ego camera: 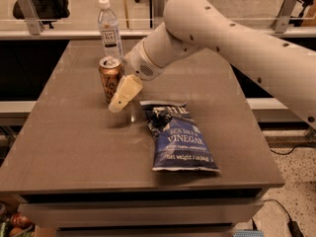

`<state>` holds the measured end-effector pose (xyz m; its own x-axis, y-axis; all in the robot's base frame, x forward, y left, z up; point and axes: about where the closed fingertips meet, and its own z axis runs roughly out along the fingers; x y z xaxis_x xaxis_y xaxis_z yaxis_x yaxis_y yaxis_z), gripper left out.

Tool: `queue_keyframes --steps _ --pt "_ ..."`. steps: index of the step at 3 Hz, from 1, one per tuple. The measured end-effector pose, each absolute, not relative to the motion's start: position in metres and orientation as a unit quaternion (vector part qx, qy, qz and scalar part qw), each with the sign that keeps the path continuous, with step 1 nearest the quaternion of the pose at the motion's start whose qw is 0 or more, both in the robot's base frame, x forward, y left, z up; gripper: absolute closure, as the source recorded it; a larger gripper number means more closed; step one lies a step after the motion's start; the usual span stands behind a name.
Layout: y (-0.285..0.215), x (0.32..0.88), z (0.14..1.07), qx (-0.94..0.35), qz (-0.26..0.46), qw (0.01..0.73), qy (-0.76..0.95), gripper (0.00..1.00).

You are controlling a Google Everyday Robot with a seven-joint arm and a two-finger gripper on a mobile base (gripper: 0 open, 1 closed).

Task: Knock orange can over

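The orange can (pixel 109 77) stands upright on the grey-brown table (pixel 74 132), left of centre, with its silver top and dark lettering showing. My gripper (pixel 121 98) hangs from the white arm just right of the can, its cream fingers (pixel 124 92) pointing down-left and overlapping the can's lower right side. It is right against the can or touching it. The gripper holds nothing that I can see.
A clear water bottle (pixel 110 29) with a white cap stands just behind the can. A blue bag of sea salt and vinegar chips (pixel 177 136) lies flat right of the gripper. The white arm (pixel 237 43) spans the table's right half. Chairs stand beyond the far edge.
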<state>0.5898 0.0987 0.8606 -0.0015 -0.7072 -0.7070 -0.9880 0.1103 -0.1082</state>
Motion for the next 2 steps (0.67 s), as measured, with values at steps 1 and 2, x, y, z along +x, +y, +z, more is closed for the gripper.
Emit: queue_keyframes --steps 1,2 --pt "0.1011 0.5956 0.8527 -0.620 0.239 0.332 0.669 0.15" --pt "0.1016 0.5985 0.8472 -0.615 0.250 0.340 0.667 0.39"
